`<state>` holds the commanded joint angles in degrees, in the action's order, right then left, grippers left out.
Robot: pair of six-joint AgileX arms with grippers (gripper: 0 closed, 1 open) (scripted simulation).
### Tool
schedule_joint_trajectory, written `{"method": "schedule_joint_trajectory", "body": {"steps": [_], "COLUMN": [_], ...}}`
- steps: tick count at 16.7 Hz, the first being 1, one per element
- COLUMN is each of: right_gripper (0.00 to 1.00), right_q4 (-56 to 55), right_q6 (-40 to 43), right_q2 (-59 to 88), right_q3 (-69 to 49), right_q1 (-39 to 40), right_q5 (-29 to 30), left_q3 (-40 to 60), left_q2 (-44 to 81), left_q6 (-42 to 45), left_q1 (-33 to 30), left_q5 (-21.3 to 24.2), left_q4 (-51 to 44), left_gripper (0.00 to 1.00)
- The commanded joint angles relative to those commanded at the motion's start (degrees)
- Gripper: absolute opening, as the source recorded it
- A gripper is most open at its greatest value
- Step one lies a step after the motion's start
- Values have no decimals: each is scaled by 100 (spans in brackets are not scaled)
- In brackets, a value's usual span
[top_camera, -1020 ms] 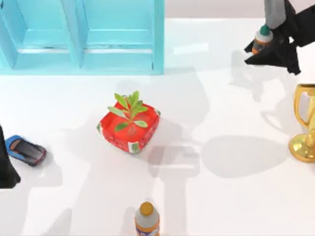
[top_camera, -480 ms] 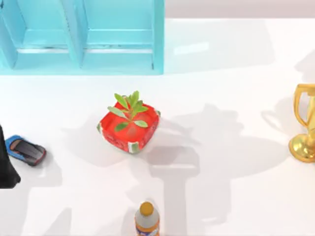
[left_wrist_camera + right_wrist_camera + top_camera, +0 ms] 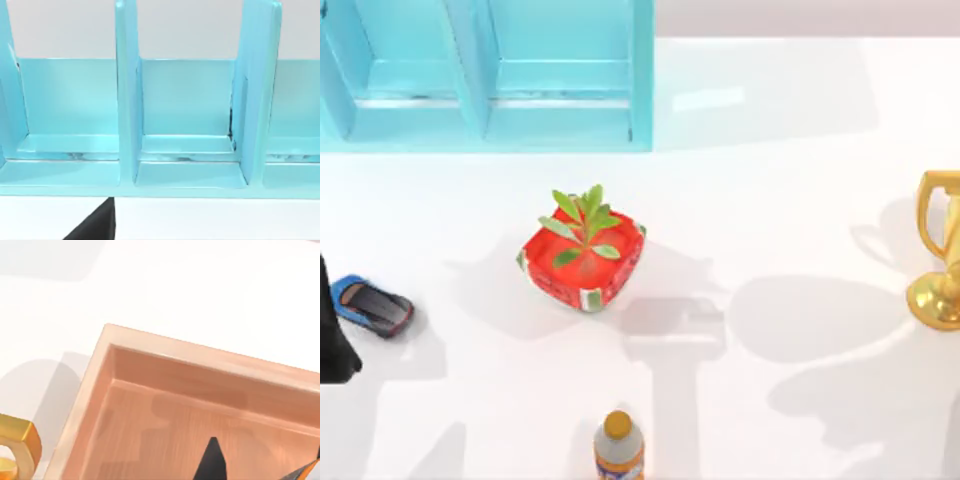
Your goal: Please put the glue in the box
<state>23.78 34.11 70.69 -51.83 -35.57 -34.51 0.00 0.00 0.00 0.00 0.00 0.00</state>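
**Right gripper over the open box; glue not clearly told**

The right gripper (image 3: 213, 462) hangs above the box (image 3: 150, 347), and one dark tip of it shows over the box floor. I cannot tell whether the claw is wide, narrow or holding anything. Near that tip lies an orange sliver (image 3: 306, 471). Whether it is the glue I cannot tell.

The box is a shallow wooden tray with a raised rim and a bare floor inside its walls. One outer corner of it stands near the handle of the trophy (image 3: 22, 440). White table (image 3: 200, 285) runs beyond the far rim.

From above, the trophy (image 3: 940, 260) stands at the table's right edge. The shelf (image 3: 485, 75) lines the far edge on the left half. The pot (image 3: 582, 262), red with a green plant, sits near the middle, well apart from all else. A wide bare stretch of table (image 3: 790, 200) lies between pot and trophy. The bottle (image 3: 618, 448) stands upright at the near edge, below the pot.

The left arm (image 3: 335, 340) is parked at the left edge, with the car (image 3: 372, 305) just beside it. The left gripper (image 3: 95, 227) faces the shelf's open bays, and its claw's state I cannot tell.
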Motion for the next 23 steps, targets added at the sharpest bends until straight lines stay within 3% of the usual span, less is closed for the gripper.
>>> {"method": "schedule_joint_trajectory", "body": {"steps": [6,13,23], "right_gripper": [0,0,0], "right_q4": [-742,-838,-2330], "right_q6": [-302,-330,-738], "right_q2": [-317,-216,804], "right_q3": [1547,1604,1801], "right_q1": [-743,-723,-285], "right_q5": [308,337,660], "left_q3": [0,0,0], "left_q2": [0,0,0], "left_q6": [0,0,0], "left_q1": [0,0,0], "left_q5": [0,0,0], "left_q4": [0,0,0], "left_gripper": [100,100,100]}}
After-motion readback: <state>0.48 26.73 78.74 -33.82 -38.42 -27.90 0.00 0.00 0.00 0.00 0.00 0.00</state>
